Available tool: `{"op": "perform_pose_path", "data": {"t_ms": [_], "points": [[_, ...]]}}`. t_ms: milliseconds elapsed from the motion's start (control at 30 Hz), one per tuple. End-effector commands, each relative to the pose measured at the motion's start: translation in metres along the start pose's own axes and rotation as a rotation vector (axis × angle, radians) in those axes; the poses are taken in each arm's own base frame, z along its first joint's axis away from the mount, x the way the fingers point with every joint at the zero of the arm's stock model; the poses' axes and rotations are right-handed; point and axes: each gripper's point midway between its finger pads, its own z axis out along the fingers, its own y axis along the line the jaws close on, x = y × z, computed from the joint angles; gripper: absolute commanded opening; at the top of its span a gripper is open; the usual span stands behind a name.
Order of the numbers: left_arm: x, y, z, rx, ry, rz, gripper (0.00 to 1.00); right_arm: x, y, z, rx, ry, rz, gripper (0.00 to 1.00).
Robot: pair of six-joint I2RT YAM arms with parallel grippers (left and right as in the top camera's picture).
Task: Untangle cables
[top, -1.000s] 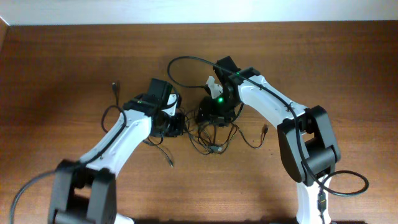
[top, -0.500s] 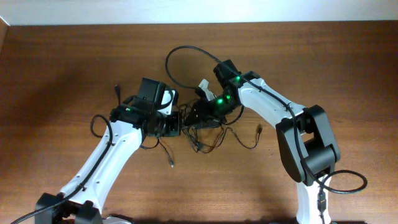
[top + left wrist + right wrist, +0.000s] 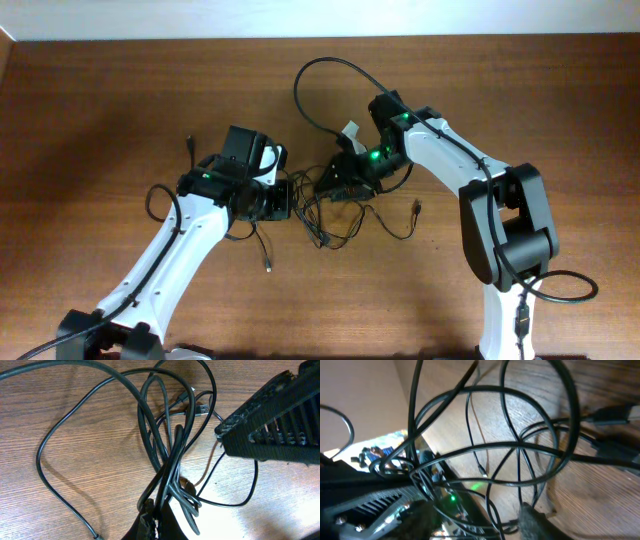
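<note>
Black cables (image 3: 520,449) in crossing loops over wooden table (image 3: 620,495). Plug (image 3: 615,412) at right edge. Blurred fingers (image 3: 535,520) of right gripper (image 3: 477,520) set apart at bottom, several strands between them. Green light (image 3: 452,497) and dark ribbed part (image 3: 370,505) at lower left.

My left arm (image 3: 185,235) and right arm (image 3: 445,160) are smooth white shells joined by black housings. The biggest black block (image 3: 505,230) sits at the right of the overhead frame. Small green lights (image 3: 372,155) glow near each wrist. A thick black wire (image 3: 565,290) loops at lower right. My right fingers (image 3: 272,425), upper right in the left wrist view, are black, ribbed and rough-edged.
</note>
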Motion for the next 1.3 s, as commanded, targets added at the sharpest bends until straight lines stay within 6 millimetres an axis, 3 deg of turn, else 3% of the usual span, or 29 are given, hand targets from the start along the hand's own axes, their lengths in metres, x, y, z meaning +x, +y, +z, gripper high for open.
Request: {"op": "perform_pose_path", "data": {"t_ms": [0,367,533,633,733,867,933,1000,1067,1200,1267], "points": [[-0.002,-0.003,-0.008,0.047,-0.013,-0.027,0.0,0.007,0.003,0.011,-0.015,0.034,-0.039,0.58],[-0.001,-0.002,-0.01,0.085,0.001,-0.055,0.0,0.006,0.02,0.04,-0.005,0.039,-0.062,0.58],[0.0,-0.002,-0.01,0.084,0.004,-0.056,0.0,-0.013,-0.006,0.046,0.194,-0.062,-0.024,0.58],[0.0,-0.003,-0.01,0.089,0.005,-0.057,0.0,-0.019,-0.008,0.05,0.235,-0.094,-0.043,0.57],[-0.001,-0.019,-0.014,0.199,0.017,-0.093,0.0,-0.019,-0.028,0.053,0.388,-0.125,-0.048,0.57],[-0.027,-0.029,-0.049,0.476,-0.024,-0.212,0.0,-0.016,-0.04,0.052,0.485,-0.134,-0.043,0.57],[-0.05,-0.022,-0.097,0.715,-0.095,-0.281,0.0,-0.015,-0.046,0.049,0.521,-0.14,-0.035,0.57],[-0.058,-0.014,-0.123,0.841,-0.135,-0.311,0.0,-0.015,-0.046,0.049,0.521,-0.141,-0.035,0.57],[-0.067,0.02,-0.152,0.912,-0.231,-0.383,0.0,-0.015,-0.047,0.049,0.522,-0.141,-0.035,0.57],[-0.072,0.082,-0.175,0.856,-0.394,-0.49,0.0,-0.016,-0.05,0.046,0.547,-0.148,-0.032,0.57],[-0.072,0.088,-0.177,0.83,-0.435,-0.438,0.0,-0.016,-0.05,0.046,0.547,-0.148,-0.031,0.57]]}}
